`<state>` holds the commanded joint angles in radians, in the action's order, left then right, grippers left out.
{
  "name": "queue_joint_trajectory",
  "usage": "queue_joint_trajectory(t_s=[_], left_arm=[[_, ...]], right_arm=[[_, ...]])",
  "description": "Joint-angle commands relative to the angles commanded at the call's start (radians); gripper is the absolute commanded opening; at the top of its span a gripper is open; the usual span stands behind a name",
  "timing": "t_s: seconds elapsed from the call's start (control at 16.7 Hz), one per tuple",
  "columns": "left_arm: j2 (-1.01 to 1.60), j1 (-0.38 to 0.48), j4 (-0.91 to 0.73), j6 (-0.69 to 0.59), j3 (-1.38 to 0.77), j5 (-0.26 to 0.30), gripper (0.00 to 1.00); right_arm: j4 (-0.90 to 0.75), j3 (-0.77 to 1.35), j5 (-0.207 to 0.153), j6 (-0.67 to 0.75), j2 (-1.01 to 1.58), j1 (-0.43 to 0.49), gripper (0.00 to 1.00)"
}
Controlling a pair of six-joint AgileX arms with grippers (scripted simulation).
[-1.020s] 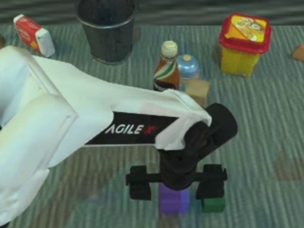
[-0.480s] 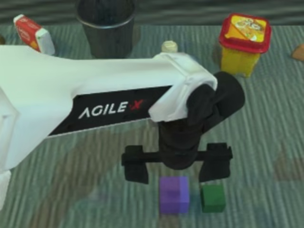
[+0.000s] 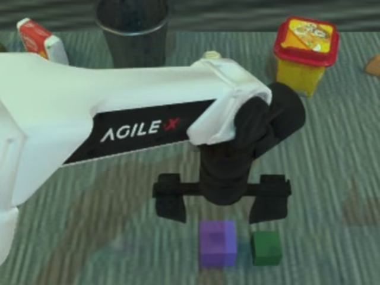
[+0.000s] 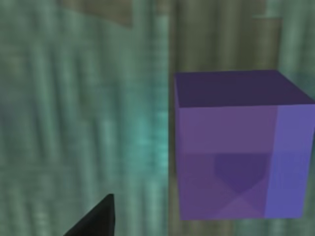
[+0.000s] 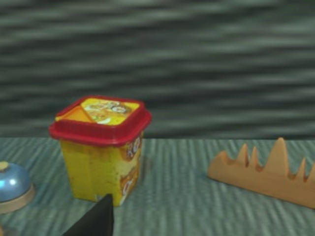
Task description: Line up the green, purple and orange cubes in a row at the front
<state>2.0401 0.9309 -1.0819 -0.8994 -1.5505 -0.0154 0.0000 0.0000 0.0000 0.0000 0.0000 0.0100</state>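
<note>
The left arm [image 3: 107,130], white with a black AgileX panel, reaches from the top view's left edge across the middle of the table [image 3: 332,178]. Its left gripper [image 3: 222,205] hangs above the front of the table with its 2 black fingers [image 3: 171,199] spread wide and empty, just behind the cubes. At the back stand a dark metal bucket [image 3: 133,32] and a yellow tub with a red lid [image 3: 304,50], with a red and white carton [image 3: 40,40] at the back left. The purple cube [image 3: 217,243] sits near the front edge, apart from the gripper; in the left wrist view it fills much of the frame [image 4: 241,147]. The smaller green cube [image 3: 266,247] lies just beside it on its right, a narrow gap between the 2. No orange cube shows in any view. The right wrist view looks at the yellow tub [image 5: 101,147], a blue bell [image 5: 12,184] and an orange toothed rack [image 5: 266,172]; whether the right gripper is spread or closed, I cannot tell.
</note>
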Motion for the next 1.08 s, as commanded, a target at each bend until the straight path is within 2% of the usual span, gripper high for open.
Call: queue_joint_trajectory(t_s=[0.18, 0.36, 0.54, 0.9, 1.08], left_arm=[[0.049, -0.048, -0.028, 0.152, -0.072, -0.001, 1.0], [0.115, -0.122, -0.066, 0.376, -0.165, 0.001, 1.0], [0.189, -0.215, -0.112, 0.664, -0.265, 0.007, 1.0], [0.326, -0.419, -0.201, 1.328, -0.454, 0.02, 1.0], [0.37, -0.515, -0.229, 1.611, -0.534, 0.023, 1.0]], right_arm=[[0.0, 0.0, 0.0, 0.0, 0.0, 0.0, 1.0], [0.0, 0.0, 0.0, 0.0, 0.0, 0.0, 1.0], [0.0, 0.0, 0.0, 0.0, 0.0, 0.0, 1.0], [0.0, 0.0, 0.0, 0.0, 0.0, 0.0, 1.0], [0.0, 0.0, 0.0, 0.0, 0.0, 0.0, 1.0]])
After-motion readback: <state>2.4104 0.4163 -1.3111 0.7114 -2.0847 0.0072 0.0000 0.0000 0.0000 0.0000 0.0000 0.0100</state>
